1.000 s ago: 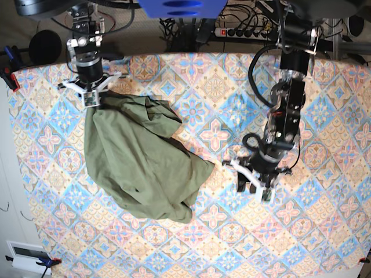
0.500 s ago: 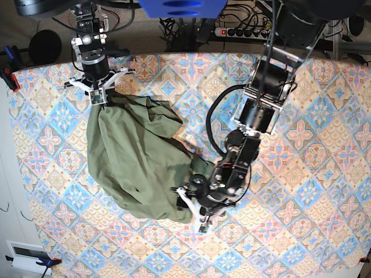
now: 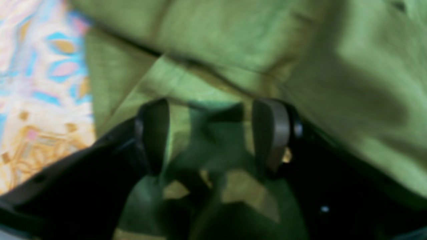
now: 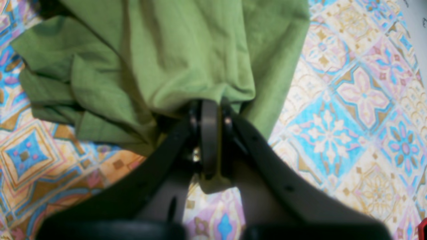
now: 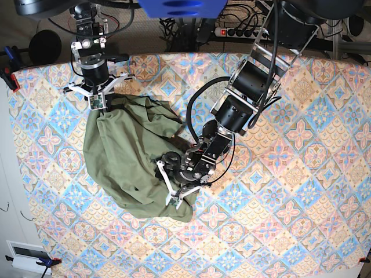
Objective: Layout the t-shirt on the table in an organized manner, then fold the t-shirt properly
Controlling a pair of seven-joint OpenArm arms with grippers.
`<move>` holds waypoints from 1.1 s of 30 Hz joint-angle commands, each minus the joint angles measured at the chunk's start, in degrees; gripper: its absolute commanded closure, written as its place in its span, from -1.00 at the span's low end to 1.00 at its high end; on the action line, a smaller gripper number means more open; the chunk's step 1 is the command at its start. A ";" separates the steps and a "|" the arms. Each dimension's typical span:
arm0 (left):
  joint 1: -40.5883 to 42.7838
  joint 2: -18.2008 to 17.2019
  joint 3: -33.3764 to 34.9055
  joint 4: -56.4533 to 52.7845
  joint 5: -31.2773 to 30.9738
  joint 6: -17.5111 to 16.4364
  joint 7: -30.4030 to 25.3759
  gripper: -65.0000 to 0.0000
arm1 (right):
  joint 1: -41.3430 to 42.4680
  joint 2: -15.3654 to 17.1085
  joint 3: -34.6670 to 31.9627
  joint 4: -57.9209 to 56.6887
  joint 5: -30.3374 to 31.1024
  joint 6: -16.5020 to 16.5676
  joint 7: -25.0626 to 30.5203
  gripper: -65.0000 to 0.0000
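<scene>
The olive-green t-shirt (image 5: 124, 156) lies crumpled on the left half of the table (image 5: 290, 174). In the base view my right gripper (image 5: 94, 104) stands at the shirt's far edge, shut on a bunch of fabric. The right wrist view shows its fingers (image 4: 209, 133) pressed together with the t-shirt (image 4: 186, 50) gathered at their tips. My left gripper (image 5: 168, 186) reaches across onto the shirt's near right edge. In the left wrist view that gripper (image 3: 211, 133) is open, its pads (image 3: 271, 133) well apart, with shadowed t-shirt (image 3: 233, 40) folds lying between and beyond them.
Patterned tablecloth (image 4: 350, 100) shows right of the right gripper and at the left (image 3: 33, 83) of the left wrist view. A power strip with cables (image 5: 243, 32) lies beyond the far edge. A clamp (image 5: 8, 75) grips the far left corner. The left arm's body (image 5: 249, 87) spans the table's middle.
The left arm swung from the bare right side of the table across to the shirt's near right edge, then a little further onto the cloth. The right gripper kept its hold at the far edge.
</scene>
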 commanded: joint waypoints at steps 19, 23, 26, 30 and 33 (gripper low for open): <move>25.19 -20.83 -15.44 46.07 -5.55 -9.39 17.24 1.00 | 11.00 3.55 0.60 -1.19 0.01 -0.12 -3.19 0.99; 33.01 -25.75 -15.88 54.42 -6.87 -9.39 17.24 1.00 | 12.94 5.04 0.69 -2.07 0.01 -0.12 -3.19 0.99; 37.50 -27.86 -16.84 59.43 -6.52 -9.39 16.72 1.00 | 13.81 5.39 0.69 -2.77 0.01 -0.12 -3.19 0.98; 38.29 -26.90 -23.61 61.19 -6.96 -9.12 16.63 1.00 | 13.46 5.39 0.69 -3.12 0.01 -0.12 -3.19 0.98; 34.60 -23.29 -26.34 60.75 -6.52 -8.95 16.80 1.00 | 12.50 5.39 0.69 -3.12 0.01 -0.12 -3.19 0.98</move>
